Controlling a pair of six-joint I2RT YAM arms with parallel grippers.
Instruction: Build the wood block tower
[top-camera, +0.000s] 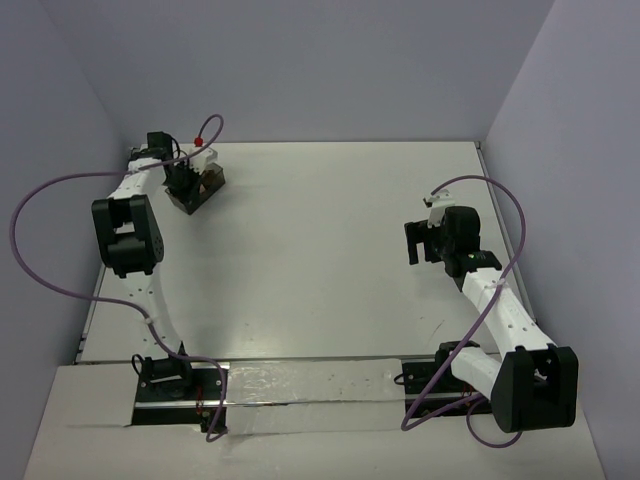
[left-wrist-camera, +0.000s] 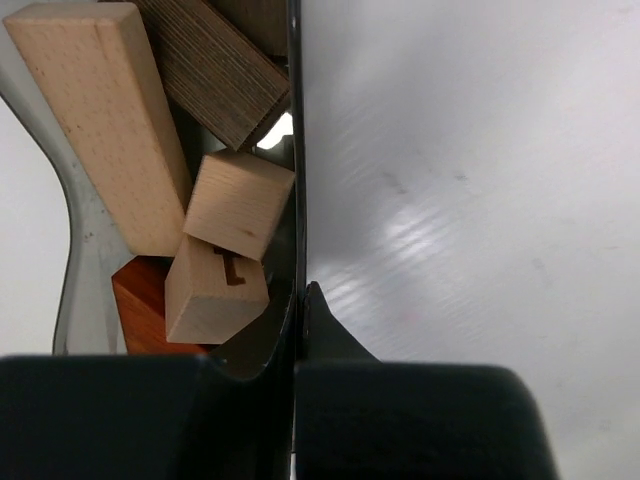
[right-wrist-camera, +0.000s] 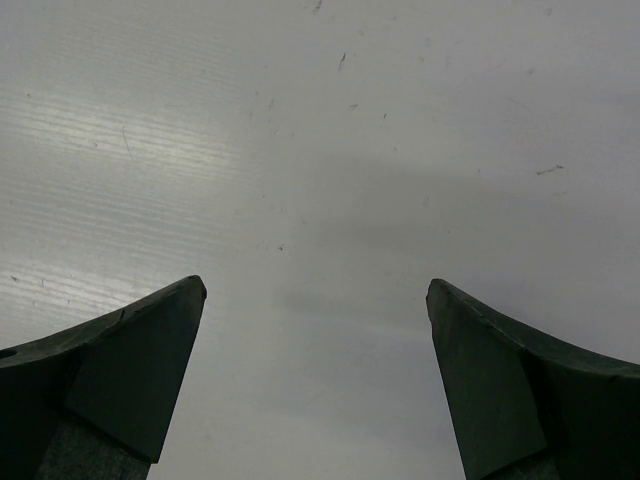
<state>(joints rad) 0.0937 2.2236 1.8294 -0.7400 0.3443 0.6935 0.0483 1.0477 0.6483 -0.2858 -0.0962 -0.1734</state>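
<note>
left gripper (left-wrist-camera: 300, 292) closed, right gripper (right-wrist-camera: 316, 288) wide open

A white table (top-camera: 330, 240) fills the middle, matt, with faint streaks of glare and a few small dark specks in the right wrist view. A box (top-camera: 209, 187) sits near its far left corner, turned askew to the table's edges, its base dark. In the left wrist view the box (left-wrist-camera: 84, 260) is greyish and see-through, with one thin dark edge running straight up. Pale lilac walls (top-camera: 300, 70) close the back and both sides. A strip of silver tape (top-camera: 300, 384) lies along the near edge
</note>
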